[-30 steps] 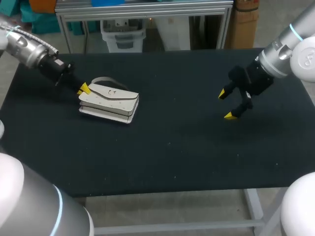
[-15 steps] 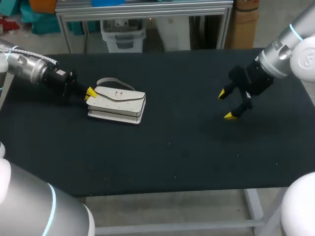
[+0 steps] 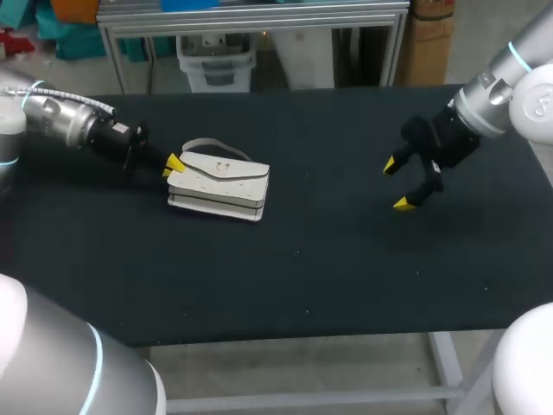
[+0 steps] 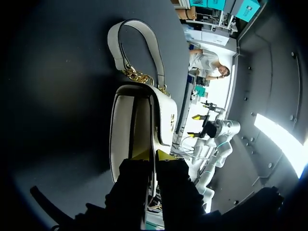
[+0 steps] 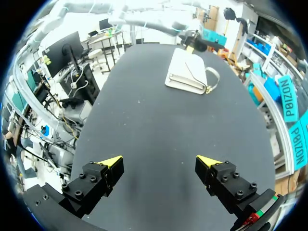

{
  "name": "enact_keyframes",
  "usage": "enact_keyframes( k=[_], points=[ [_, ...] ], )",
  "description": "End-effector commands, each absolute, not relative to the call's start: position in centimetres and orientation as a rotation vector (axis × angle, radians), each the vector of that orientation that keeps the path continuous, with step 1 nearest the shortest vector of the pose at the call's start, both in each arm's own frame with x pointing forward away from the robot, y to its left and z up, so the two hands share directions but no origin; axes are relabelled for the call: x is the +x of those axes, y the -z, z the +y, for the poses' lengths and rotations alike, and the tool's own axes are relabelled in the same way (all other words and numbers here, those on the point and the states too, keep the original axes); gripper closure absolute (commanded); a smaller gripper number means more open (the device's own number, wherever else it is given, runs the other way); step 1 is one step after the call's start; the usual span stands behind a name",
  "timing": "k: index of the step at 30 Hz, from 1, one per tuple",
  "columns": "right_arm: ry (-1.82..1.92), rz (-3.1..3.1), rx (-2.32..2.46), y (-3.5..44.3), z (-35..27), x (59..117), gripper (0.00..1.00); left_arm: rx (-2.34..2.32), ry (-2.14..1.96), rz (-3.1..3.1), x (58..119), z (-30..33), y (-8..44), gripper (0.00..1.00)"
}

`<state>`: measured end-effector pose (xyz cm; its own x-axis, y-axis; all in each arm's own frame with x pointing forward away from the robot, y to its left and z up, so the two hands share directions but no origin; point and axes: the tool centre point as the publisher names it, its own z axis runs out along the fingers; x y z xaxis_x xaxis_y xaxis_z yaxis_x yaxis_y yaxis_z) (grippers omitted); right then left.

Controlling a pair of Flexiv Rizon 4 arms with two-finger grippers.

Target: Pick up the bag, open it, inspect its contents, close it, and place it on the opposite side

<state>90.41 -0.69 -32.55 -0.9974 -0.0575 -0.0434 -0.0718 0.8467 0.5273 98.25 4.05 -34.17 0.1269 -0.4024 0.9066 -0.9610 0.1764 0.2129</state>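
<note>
A small white bag (image 3: 220, 181) with a flap and a short strap (image 3: 200, 143) lies flat on the black table (image 3: 302, 277), left of the middle. My left gripper (image 3: 173, 164) is at the bag's left end, shut on a thin edge of the bag. In the left wrist view the bag (image 4: 139, 120) stretches ahead of the left gripper (image 4: 155, 155), its white edge running between the closed yellow tips, with the strap (image 4: 139, 48) and gold chain beyond. My right gripper (image 3: 397, 183) hovers open at the right, holding nothing. From the right gripper (image 5: 159, 163), the bag (image 5: 187, 72) lies far ahead.
The table's middle and front are bare black cloth. A metal frame (image 3: 251, 22) stands behind the table's far edge.
My left gripper has moved right toward the table's middle, and the bag has slid along with it. The right arm has stayed still.
</note>
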Motion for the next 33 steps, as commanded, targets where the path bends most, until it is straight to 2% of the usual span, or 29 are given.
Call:
enact_keyframes(
  k=[1,2,3,19,23,25,27,30,33],
  points=[
    [-0.860,2.995,-0.108,32.6,-0.7,90.4,0.00,1.665,-0.846,-1.519,97.1,2.9,33.1,0.70],
    [-0.860,2.995,-0.108,32.6,-0.7,90.4,0.00,1.658,-0.832,-1.536,97.0,2.8,33.1,0.27],
    [-0.860,2.995,-0.108,32.6,-0.7,90.4,0.00,1.648,-0.787,-1.569,96.9,2.8,33.1,0.00],
    [-0.860,2.995,-0.108,32.6,-0.7,90.4,0.00,1.489,-0.486,-1.814,96.6,6.1,33.9,0.00],
    [-0.860,2.995,-0.108,32.6,-0.7,90.4,0.00,1.455,-0.451,-1.865,96.3,5.7,34.1,0.21],
    [-0.860,2.995,-0.108,32.6,-0.7,90.4,0.00,1.456,-0.447,-1.894,96.2,5.4,34.3,0.35],
    [-0.860,2.995,-0.108,32.6,-0.7,90.4,0.00,1.453,-0.454,-1.923,96.2,5.1,34.5,0.39],
    [-0.860,2.995,-0.108,32.6,-0.7,90.4,0.00,1.457,-0.472,-1.946,96.2,4.8,35.0,0.35],
    [-0.860,2.995,-0.108,32.6,-0.7,90.4,0.00,1.451,-0.494,-1.945,96.3,4.6,35.3,0.41]
  ],
)
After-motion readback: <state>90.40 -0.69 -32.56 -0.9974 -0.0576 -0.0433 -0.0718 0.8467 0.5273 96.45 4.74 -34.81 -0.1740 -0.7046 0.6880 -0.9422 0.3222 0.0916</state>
